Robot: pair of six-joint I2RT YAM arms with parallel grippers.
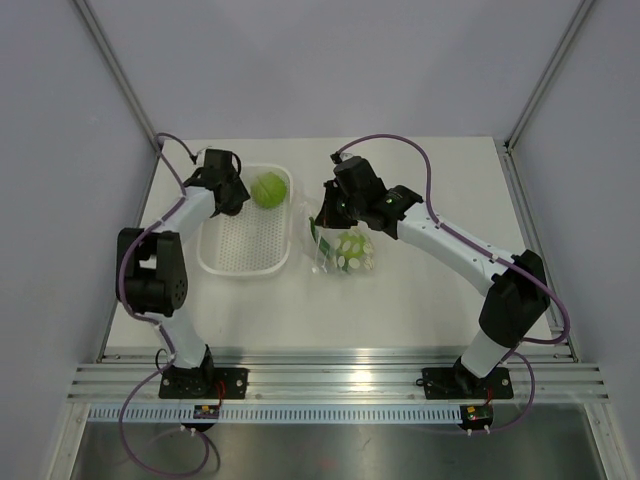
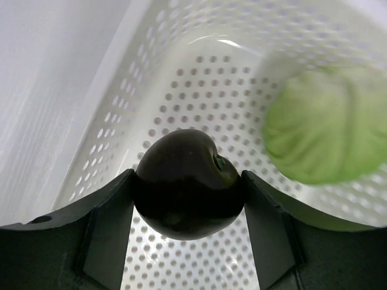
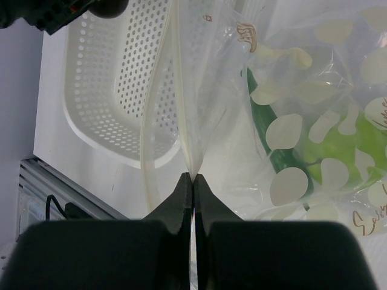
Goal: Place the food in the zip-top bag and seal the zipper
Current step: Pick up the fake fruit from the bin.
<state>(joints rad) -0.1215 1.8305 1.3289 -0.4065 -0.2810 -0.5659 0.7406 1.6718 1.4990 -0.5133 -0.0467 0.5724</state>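
Observation:
My left gripper [image 1: 232, 196] is over the far left of the white perforated tray [image 1: 246, 268], shut on a small dark round piece of food [image 2: 186, 184] held just above the tray floor [image 2: 199, 90]. A round lime-green ball [image 1: 268, 188] lies in the tray's far right corner and also shows in the left wrist view [image 2: 326, 130]. My right gripper [image 3: 193, 176] is shut on the zipper strip [image 3: 182, 90] at the mouth of the dotted clear bag [image 1: 348, 252], holding that edge up. Inside the bag [image 3: 314, 90] I see a green chili [image 3: 266, 130] and a lime-green piece [image 3: 341, 151].
The tray [image 3: 103, 90] lies right beside the bag's mouth, on its left. An aluminium rail [image 1: 340, 375] runs along the near table edge. Frame posts stand at the back corners.

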